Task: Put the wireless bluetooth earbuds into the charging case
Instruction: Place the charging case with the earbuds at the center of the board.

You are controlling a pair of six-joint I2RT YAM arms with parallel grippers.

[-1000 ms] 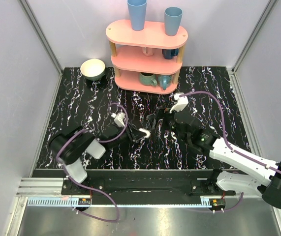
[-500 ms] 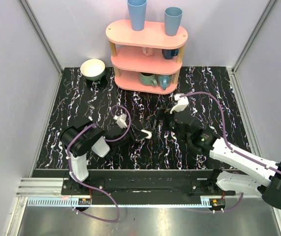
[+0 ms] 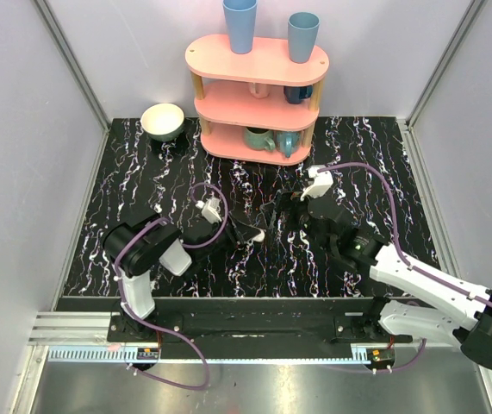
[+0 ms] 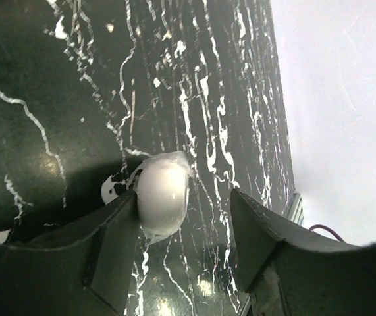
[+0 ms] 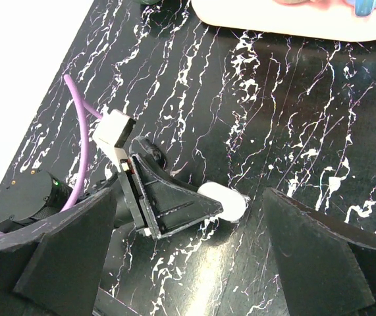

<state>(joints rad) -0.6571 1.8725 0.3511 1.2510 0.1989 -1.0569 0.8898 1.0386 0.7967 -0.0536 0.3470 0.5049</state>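
The charging case (image 4: pixel 163 201) is seen lying on the black marbled bench (image 3: pixel 142 181) near its middle, between the fingers of the left claw (image 4: pixel 182 197). These fingers are parted: 1 finger (image 4: pixel 118 230) is touched by the case and the other is kept apart from it by a gap, so nothing is pinched. The right claw (image 5: pixel 189 196) is held just beside it with its 2 fingers spread wide and empty, while a pink shelf (image 3: pixel 257 95) and a bowl (image 3: pixel 163 121) are set at the far edge, well apart from the case

table (image 3: pixel 142 172): black marble | on it: charging case (image 5: pixel 230 204), bowl (image 3: pixel 163 121), pink shelf (image 3: pixel 257 95)
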